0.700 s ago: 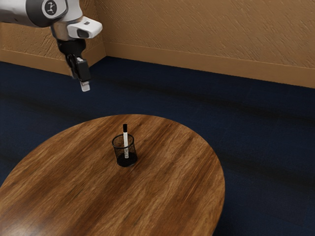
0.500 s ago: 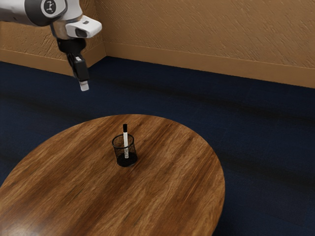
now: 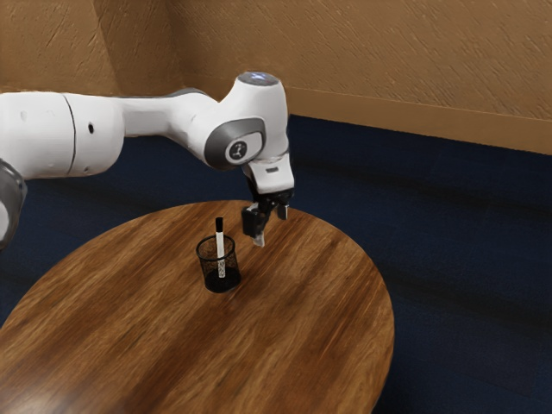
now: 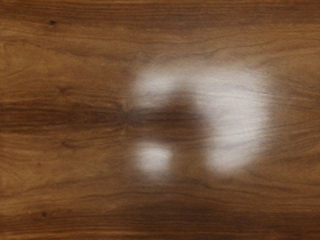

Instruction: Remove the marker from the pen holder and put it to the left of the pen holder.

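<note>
Arm: (image 3: 90, 134) coming in from the exterior view's left and now spanning the far part of the table (image 3: 285, 336); a moment ago it was hanging beyond the table's far edge, so the big approach is largely happening already.

Holder: (image 3: 208, 269) standing upright where it was standing before, nothing jostling it.

Marker: (image 3: 221, 250) still sitting in the holder, nearly upright, its black cap (image 3: 219, 225) poking above the rim. Nothing is touching it, so the lifting out is still waiting, and the placing after it.

Gripper: (image 3: 272, 227) hovering over the table, just past the holder toward the exterior view's right, pointing down. Its two fingers (image 3: 260, 241) are standing spread, with nothing pinched between them. My hand is seemingly overshooting the marker sideways, so the next move is probably calling for a shift back over the cap, then a straight descent. Coming in low from the side could be risking a knock to the holder.

Wrist view: looking down on bare wood grain and a pale glare (image 4: 237, 117), hinting that my hand is aiming beside the holder and is needing to re-aim before closing.
</note>
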Controlling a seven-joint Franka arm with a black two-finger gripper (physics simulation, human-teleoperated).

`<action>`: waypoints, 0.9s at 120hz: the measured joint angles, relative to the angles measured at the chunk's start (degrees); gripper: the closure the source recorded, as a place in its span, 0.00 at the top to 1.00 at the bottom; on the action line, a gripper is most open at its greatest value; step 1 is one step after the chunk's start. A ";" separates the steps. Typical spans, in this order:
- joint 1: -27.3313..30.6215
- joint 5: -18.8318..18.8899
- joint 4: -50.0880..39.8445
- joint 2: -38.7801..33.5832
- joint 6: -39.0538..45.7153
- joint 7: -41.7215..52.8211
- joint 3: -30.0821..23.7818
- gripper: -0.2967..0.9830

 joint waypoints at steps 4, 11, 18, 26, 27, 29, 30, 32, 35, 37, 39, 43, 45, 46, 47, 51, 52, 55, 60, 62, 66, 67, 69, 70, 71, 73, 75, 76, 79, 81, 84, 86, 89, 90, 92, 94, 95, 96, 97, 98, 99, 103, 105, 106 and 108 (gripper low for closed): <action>0.55 -0.09 -0.19 0.74 1.98 1.96 0.03 0.77; 2.75 -0.24 -1.73 0.32 4.74 5.39 -0.19 0.76; 4.76 -0.35 -4.13 -1.74 6.59 8.81 -0.28 0.76; 6.35 -0.42 -5.16 -2.55 7.18 13.19 -0.18 0.74; 6.50 -0.42 -5.24 -2.65 7.22 13.79 -0.18 0.73; 6.76 -0.44 -5.36 -2.79 7.31 15.01 -0.16 0.72; 6.87 -0.45 -5.41 -2.83 7.35 15.62 -0.14 0.72; 7.24 -0.46 -5.54 -2.94 7.42 16.87 -0.13 0.70; 7.94 -0.47 -5.84 -3.12 7.51 18.77 -0.12 0.69; 8.33 -0.48 -5.99 -3.20 7.57 20.04 -0.10 0.68; 8.66 -0.48 -6.15 -3.25 7.60 21.29 -0.04 0.67; 9.34 -0.49 -6.51 -3.29 7.47 23.72 0.10 0.65; 9.72 -0.49 -6.67 -3.30 7.39 24.92 0.15 0.65; 9.93 -0.49 -6.75 -3.29 7.35 25.52 0.17 0.64; 10.11 -0.49 -6.82 -3.29 7.31 26.13 0.19 0.64; 10.62 -0.50 -7.09 -3.23 7.16 28.63 0.24 0.62; 10.72 -0.51 -7.16 -3.21 7.13 29.27 0.24 0.62; 10.94 -0.51 -7.37 -3.18 7.04 31.21 0.26 0.61; 11.33 -0.51 -7.56 -3.11 6.91 34.36 0.28 0.59; 11.41 -0.51 -7.61 -3.06 6.87 35.62 0.28 0.58; 11.50 -0.51 -7.66 -3.01 6.79 38.03 0.28 0.57; 11.52 -0.51 -7.67 -2.99 6.77 38.62 0.28 0.57; 11.56 -0.51 -7.69 -2.91 6.74 39.79 0.28 0.56; 11.58 -0.51 -7.69 -2.85 6.72 40.37 0.28 0.56; 11.59 -0.51 -7.70 -2.79 6.71 40.94 0.28 0.56; 11.60 -0.53 -7.69 -2.63 6.69 42.06 0.31 0.57; 11.61 -0.55 -7.68 -2.42 6.67 43.14 0.40 0.59; 11.62 -0.56 -7.67 -2.33 6.66 43.67 0.44 0.59; 11.64 -0.58 -7.66 -2.09 6.64 45.23 0.65 0.61; 11.65 -0.59 -7.66 -1.97 6.62 46.24 0.74 0.62; 11.66 -0.60 -7.62 -1.84 6.60 47.71 0.83 0.64; 11.67 -0.60 -7.60 -1.76 6.60 48.66 0.87 0.65; 11.66 -0.58 -7.48 -1.60 6.61 50.04 0.92 0.66; 11.65 -0.58 -7.43 -1.53 6.61 50.49 0.93 0.67; 11.63 -0.54 -7.32 -1.31 6.64 51.37 0.94 0.67; 11.62 -0.51 -7.24 -1.07 6.68 52.23 0.96 0.67; 11.61 -0.49 -7.21 -0.96 6.70 52.65 0.96 0.67; 11.61 -0.48 -7.18 -0.87 6.72 53.07 0.97 0.67; 11.60 -0.47 -7.15 -0.77 6.74 53.47 0.97 0.67; 11.60 -0.46 -7.13 -0.68 6.77 53.88 0.97 0.67; 11.60 -0.45 -7.10 -0.58 6.79 54.28 0.97 0.67; 11.59 -0.41 -6.98 -0.12 6.95 55.82 0.98 0.66; 11.59 -0.39 -6.92 0.14 7.09 56.57 0.98 0.65; 11.61 -0.38 -6.90 0.25 7.17 56.94 0.98 0.64; 11.62 -0.36 -6.75 0.43 7.31 57.65 0.99 0.64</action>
